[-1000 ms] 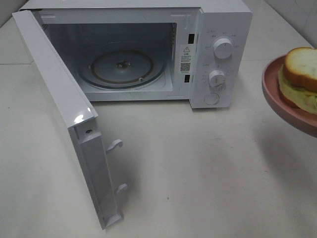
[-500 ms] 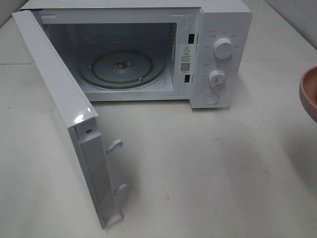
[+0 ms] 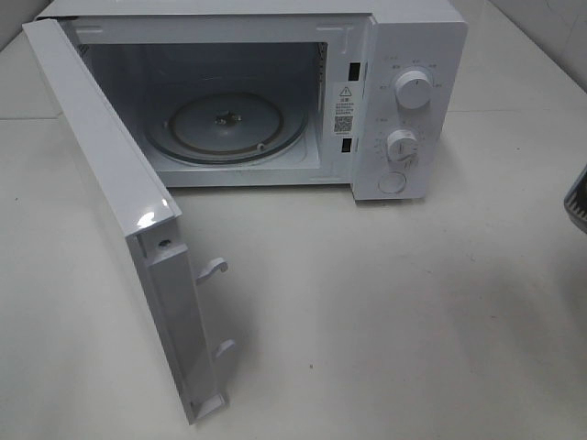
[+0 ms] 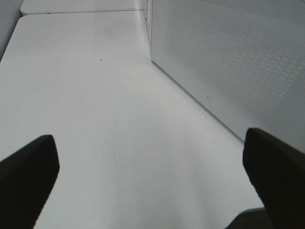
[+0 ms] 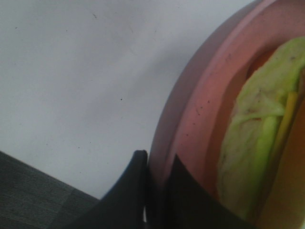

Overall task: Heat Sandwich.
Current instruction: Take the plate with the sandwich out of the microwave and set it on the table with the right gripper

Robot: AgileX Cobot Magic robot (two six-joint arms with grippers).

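The high camera shows a white microwave (image 3: 275,92) at the far edge of the pale desk (image 3: 385,312), its door (image 3: 119,220) swung wide toward the desk's left side and the glass turntable (image 3: 225,126) bare inside. Two knobs (image 3: 413,90) sit on its control panel. Only a grey sliver of the right arm (image 3: 578,197) shows at the right edge; neither the sandwich nor its plate appears in this view.

The right wrist camera supplies what is missing. The right tool (image 5: 155,179) has its dark fingers (image 5: 131,186) pressed together on the rim of a pink plate (image 5: 200,109), one finger on each face of the rim. The sandwich (image 5: 262,143) lies on that plate, seen edge-on: pale yellow-green leafy filling, a yellow strip and orange-red tones beside it. Its bread is not clear from this angle.

The left wrist camera shows the left tool (image 4: 152,176) with fingers spread wide apart, empty above the desk, beside the perforated face of the door.
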